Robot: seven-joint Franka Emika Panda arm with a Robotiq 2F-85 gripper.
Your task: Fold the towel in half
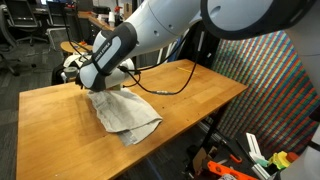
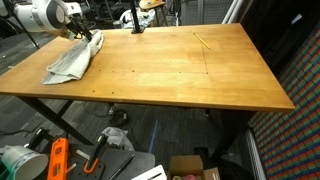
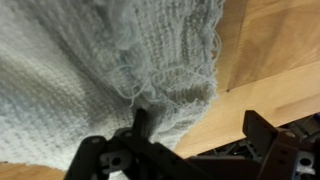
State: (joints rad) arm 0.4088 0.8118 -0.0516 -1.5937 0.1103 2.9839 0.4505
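Observation:
A pale grey-white towel [image 1: 126,113] lies crumpled on the wooden table [image 1: 200,95], near one end; in an exterior view [image 2: 70,64] it sits at the far left corner. My gripper [image 3: 200,128] is low over the towel's fringed edge [image 3: 120,60], jaws wide apart. The left finger touches the cloth and the right finger is over bare wood. In the first exterior view the arm [image 1: 110,50] hides most of the gripper [image 2: 86,35].
A black cable [image 1: 165,88] hangs in a loop from my arm, above the table. A thin yellow stick [image 2: 203,41] lies near the far edge. Chairs and clutter stand behind the table, and tools lie on a dark stand in front of the table, with a box beside it.

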